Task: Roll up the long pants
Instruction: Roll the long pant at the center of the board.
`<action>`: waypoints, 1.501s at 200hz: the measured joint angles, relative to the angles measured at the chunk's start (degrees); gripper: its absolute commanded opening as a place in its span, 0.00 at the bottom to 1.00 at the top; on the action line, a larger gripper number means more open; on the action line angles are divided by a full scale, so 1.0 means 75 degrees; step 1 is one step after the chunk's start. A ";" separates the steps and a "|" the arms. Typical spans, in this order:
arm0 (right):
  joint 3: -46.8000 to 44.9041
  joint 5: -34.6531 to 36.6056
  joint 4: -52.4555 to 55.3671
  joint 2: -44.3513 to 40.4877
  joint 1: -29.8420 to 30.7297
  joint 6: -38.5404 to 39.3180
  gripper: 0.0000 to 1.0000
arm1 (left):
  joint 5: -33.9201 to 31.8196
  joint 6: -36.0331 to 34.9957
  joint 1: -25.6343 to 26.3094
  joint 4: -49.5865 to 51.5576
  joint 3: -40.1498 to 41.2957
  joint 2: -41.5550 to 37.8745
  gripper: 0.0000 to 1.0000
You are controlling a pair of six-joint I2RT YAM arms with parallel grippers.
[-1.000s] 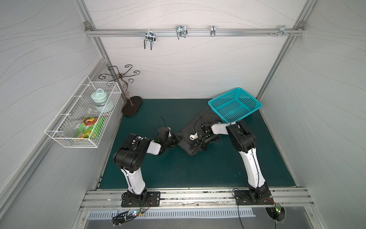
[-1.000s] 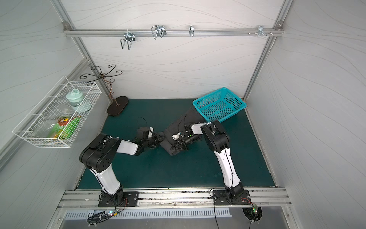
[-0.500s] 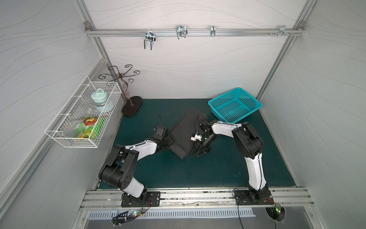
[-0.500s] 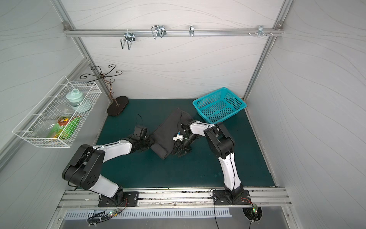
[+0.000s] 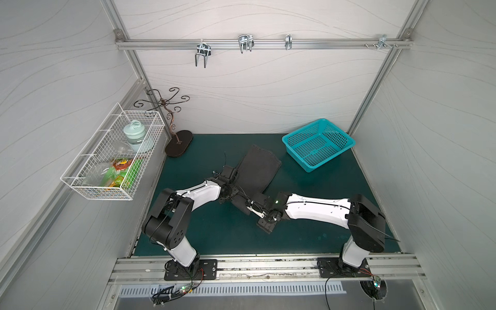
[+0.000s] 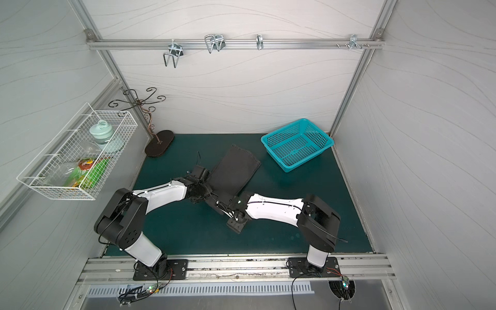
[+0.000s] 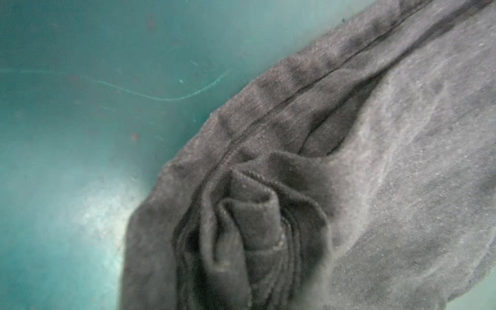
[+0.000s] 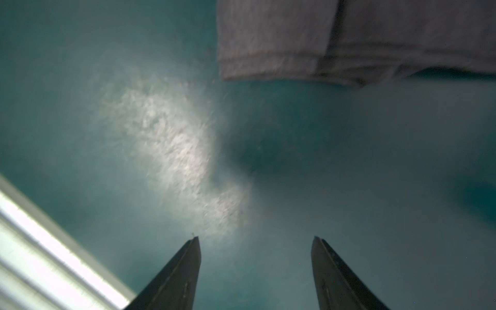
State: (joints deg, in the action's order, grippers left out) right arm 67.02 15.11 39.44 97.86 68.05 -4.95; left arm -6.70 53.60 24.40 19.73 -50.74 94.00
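The long pants (image 5: 259, 169) lie mid-frame on the green counter (image 5: 214, 230), rolled at their lower end. The right end effector (image 8: 255, 241) gapes wide and empty. The left end effector (image 5: 233, 193) sits at their left edge, and I can't tell its grip.

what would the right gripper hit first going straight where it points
Likely the teal-green table mat, short of the edge of the dark charcoal-grey long pants; the open right gripper holds nothing. Depth is unclear.

One pair of long pants (image 5: 259, 169) is lying, one teal basket (image 5: 294, 154) is sitting nearby, one wire basket (image 5: 96, 192) is hanging, two arms (image 5: 200, 192) (image 5: 316, 209) are reaching.
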 measured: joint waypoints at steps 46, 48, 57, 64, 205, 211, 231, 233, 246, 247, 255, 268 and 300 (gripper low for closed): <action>-0.0323 0.1591 -0.1425 -0.0035 0.0682 0.0280 0.94 | 0.0061 0.0140 0.0020 0.0539 -0.0268 0.0047 0.10; -0.0329 0.1623 -0.1480 -0.0029 0.0702 0.0306 0.95 | 0.0067 0.0146 0.0020 0.0557 -0.0274 0.0047 0.10; -0.0335 0.1728 -0.1711 0.0003 0.0796 0.0402 0.98 | 0.0102 0.0163 0.0020 0.0624 -0.0297 0.0050 0.10; -0.0335 0.1786 -0.1894 0.0029 0.0839 0.0443 0.99 | 0.0140 0.0172 0.0020 0.0673 -0.0315 0.0064 0.10; 0.0877 0.1856 -0.2967 0.1935 0.0845 0.1571 0.95 | 0.0510 0.0224 0.0003 0.0909 -0.0504 0.0248 0.09; 0.0915 0.1903 -0.2970 0.2005 0.0836 0.1617 0.92 | 0.0510 0.0224 0.0003 0.0909 -0.0504 0.0248 0.09; 0.0947 0.2075 -0.3008 0.2148 0.0801 0.1769 0.83 | 0.0516 0.0224 0.0003 0.0912 -0.0504 0.0248 0.09; 0.0947 0.2090 -0.3008 0.2151 0.0801 0.1833 0.83 | 0.0519 0.0221 0.0003 0.0912 -0.0504 0.0248 0.09; 0.0944 0.2212 -0.3034 0.2192 0.0778 0.1964 0.82 | 0.0522 0.0224 0.0003 0.0912 -0.0504 0.0248 0.09; 0.0944 0.2218 -0.3040 0.2194 0.0775 0.1988 0.82 | 0.0522 0.0224 0.0003 0.0912 -0.0504 0.0248 0.09; 0.0944 0.2285 -0.3083 0.2203 0.0761 0.2072 0.83 | 0.0527 0.0221 -0.0003 0.0912 -0.0504 0.0248 0.09; 0.0941 0.2381 -0.3153 0.2232 0.0734 0.2206 0.83 | 0.0548 0.0224 -0.0009 0.0912 -0.0504 0.0251 0.09; 0.0944 0.2535 -0.3398 0.2311 0.0606 0.2454 0.82 | 0.0589 0.0224 -0.0026 0.0909 -0.0504 0.0251 0.09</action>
State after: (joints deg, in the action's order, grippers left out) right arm 74.11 34.13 13.96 115.20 72.60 13.45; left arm -2.28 55.29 24.21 26.55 -54.52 95.88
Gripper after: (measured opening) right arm 0.837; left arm 0.221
